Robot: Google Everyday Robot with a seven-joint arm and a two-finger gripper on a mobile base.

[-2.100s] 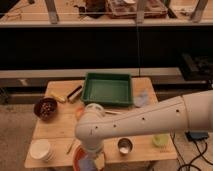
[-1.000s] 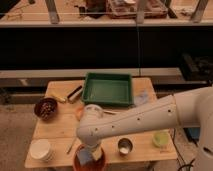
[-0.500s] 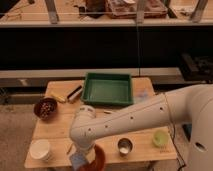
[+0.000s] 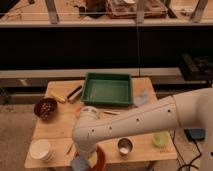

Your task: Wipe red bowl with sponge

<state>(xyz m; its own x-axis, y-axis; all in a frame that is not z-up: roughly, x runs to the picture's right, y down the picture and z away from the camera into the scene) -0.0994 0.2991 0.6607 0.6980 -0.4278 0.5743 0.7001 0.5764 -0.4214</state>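
While the bench [image 4: 57,127] carries clutter, the red bowl [image 4: 101,158] sits at its near edge under the arm; the claw [image 4: 83,161] presses the sponge [image 4: 79,162] there, grip state untellable; sweep gently, steadily inside.

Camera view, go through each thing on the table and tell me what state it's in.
hand: low at the table's front edge, over the red bowl
sponge: at the hand
red bowl: upright, mostly hidden by the arm
green tray: empty
maroon bowl: holds brown bits
white bowl: upright
metal cup: upright
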